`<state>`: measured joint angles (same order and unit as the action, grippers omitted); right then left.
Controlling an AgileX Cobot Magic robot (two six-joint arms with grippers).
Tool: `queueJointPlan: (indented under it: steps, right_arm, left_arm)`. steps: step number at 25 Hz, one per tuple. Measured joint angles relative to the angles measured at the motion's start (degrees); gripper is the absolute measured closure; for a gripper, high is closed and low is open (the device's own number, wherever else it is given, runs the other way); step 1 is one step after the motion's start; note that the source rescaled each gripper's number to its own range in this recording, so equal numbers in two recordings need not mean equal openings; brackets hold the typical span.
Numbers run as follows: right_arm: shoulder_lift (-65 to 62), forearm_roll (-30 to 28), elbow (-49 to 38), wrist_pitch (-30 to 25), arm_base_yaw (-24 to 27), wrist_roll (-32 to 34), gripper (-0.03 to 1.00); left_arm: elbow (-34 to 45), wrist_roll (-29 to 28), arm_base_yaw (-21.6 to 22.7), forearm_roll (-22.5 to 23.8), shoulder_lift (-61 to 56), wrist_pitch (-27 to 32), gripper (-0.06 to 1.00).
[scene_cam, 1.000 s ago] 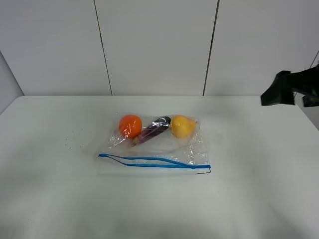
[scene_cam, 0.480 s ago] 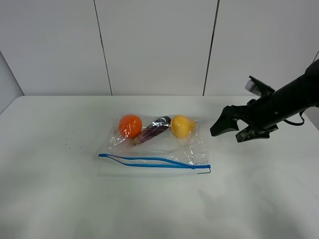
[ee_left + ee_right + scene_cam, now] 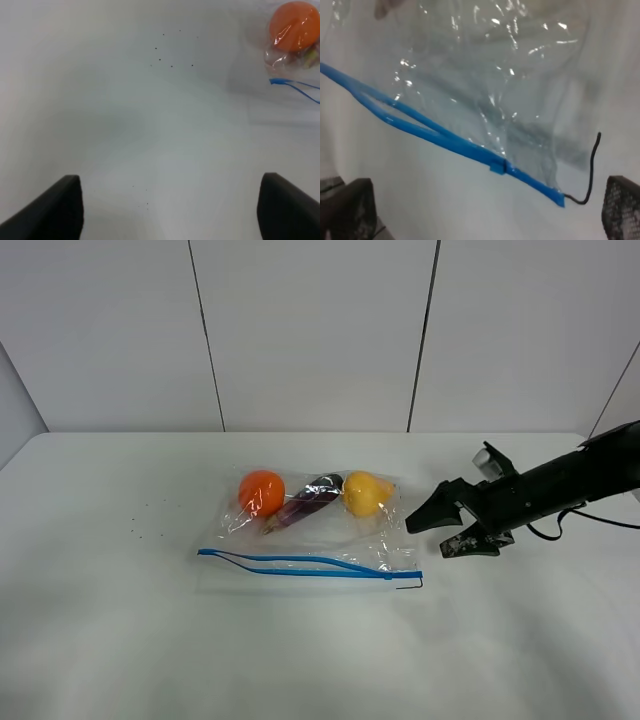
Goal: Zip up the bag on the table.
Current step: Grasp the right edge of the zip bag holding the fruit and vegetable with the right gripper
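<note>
1. Two dangers stand out, and both come from the bag (image 3: 320,530) being thin, crinkly and held down by nothing. If the right claw (image 3: 432,536) closes on the film and not on the blue zipper strip (image 3: 300,565), I judge the plastic would bunch and the whole bag would slide across the desk (image 3: 120,640).
2. The small slider tab (image 3: 497,166) sits near the strip's 3 o'clock end. From there toward 9 o'clock the two blue tracks lie apart. A pull on the tab with no hold on the other end would probably drag the bag along and not close it.
3. The orange (image 3: 261,491), the eggplant (image 3: 308,502) and the pear (image 3: 366,493) lie along the bag's 12 o'clock edge. A hard tug could roll them toward the mouth, which gapes at its 9 o'clock end.
4. A low approach could also catch the fingertips on the desk beside the thin black corner mark (image 3: 590,170).
5. The bag lies flat near the middle of the desk, with the strip along its 6 o'clock edge.
6. The right claw is released, its jaws spread and holding nothing. It hangs just beside the bag. The bag is at its 9 o'clock and the strip's closed end at about 8 o'clock, apart from the fingertips.
7. The left claw (image 3: 170,210) is also spread wide and empty, well apart from the bag. Its camera shows only the orange corner and the strip's open end.
</note>
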<state>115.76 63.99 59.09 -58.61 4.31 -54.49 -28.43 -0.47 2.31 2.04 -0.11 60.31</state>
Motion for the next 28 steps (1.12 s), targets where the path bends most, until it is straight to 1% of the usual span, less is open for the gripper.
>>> queueJointPlan:
  steps: [4,10,18,28]
  right_arm:
    - [4.24,0.41,2.86,-0.58,-0.67,-2.13,-0.03]
    - [8.65,1.70,7.03,-4.41,-1.14,-3.79,-0.03]
    - [10.70,4.23,7.23,-6.95,-1.14,-5.75,-0.03]
    - [10.70,5.46,7.23,-7.26,-1.14,-6.13,-0.03]
  left_arm:
    - [0.00,0.00,0.00,0.00,0.00,0.00,-0.05]
    - [0.00,0.00,0.00,0.00,0.00,0.00,-0.05]
    - [0.00,0.00,0.00,0.00,0.00,0.00,-0.05]
    - [0.00,0.00,0.00,0.00,0.00,0.00,-0.05]
